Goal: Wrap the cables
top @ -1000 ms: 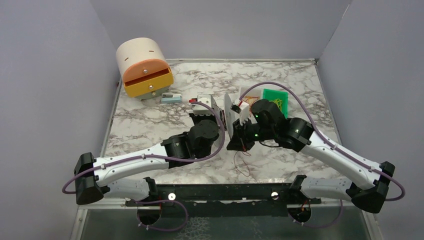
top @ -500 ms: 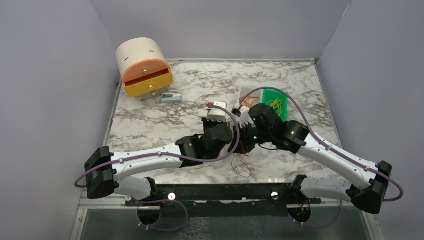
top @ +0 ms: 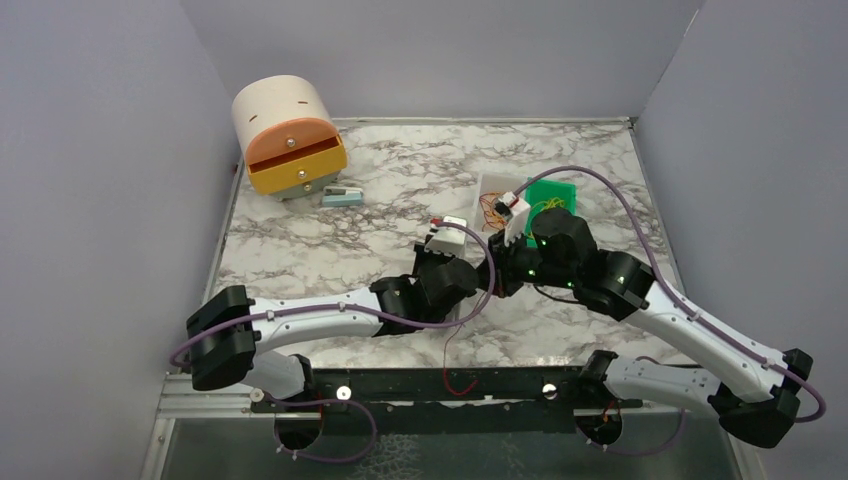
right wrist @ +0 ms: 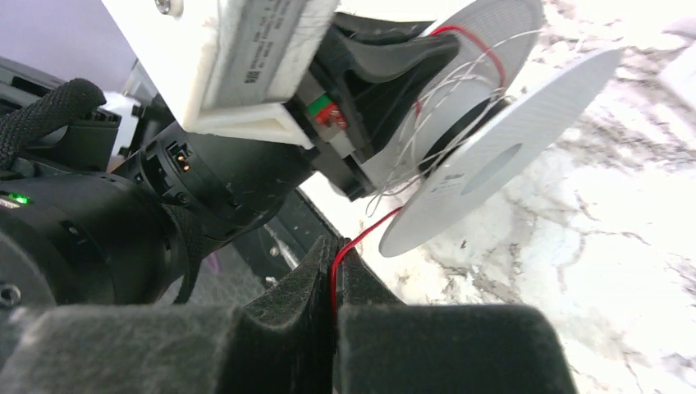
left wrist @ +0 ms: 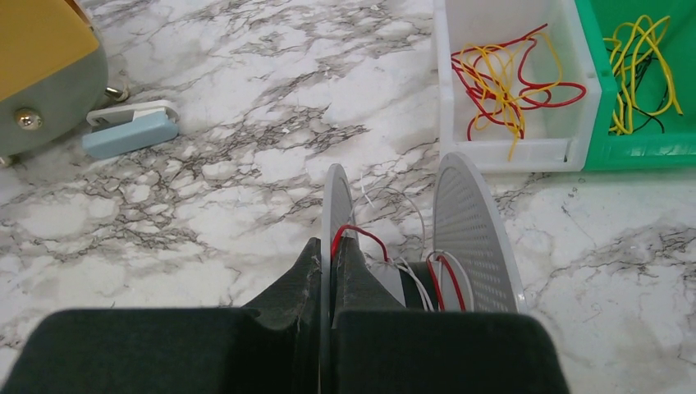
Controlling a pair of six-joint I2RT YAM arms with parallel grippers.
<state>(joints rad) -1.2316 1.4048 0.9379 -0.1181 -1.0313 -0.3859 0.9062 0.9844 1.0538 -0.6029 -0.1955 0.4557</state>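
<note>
Left tool (left wrist: pixel 327 249) pinching one flange of the pale spool (left wrist: pixel 474 222), right tool (right wrist: pixel 335 254) pinching the red cable (right wrist: pixel 373 223), spool just ahead.

The right gripper (right wrist: pixel 335 250) is pinching a thin red cable (right wrist: pixel 371 227), which is running up to the pale grey spool (right wrist: pixel 525 103) that the left gripper (right wrist: pixel 410 57) is holding.
</note>
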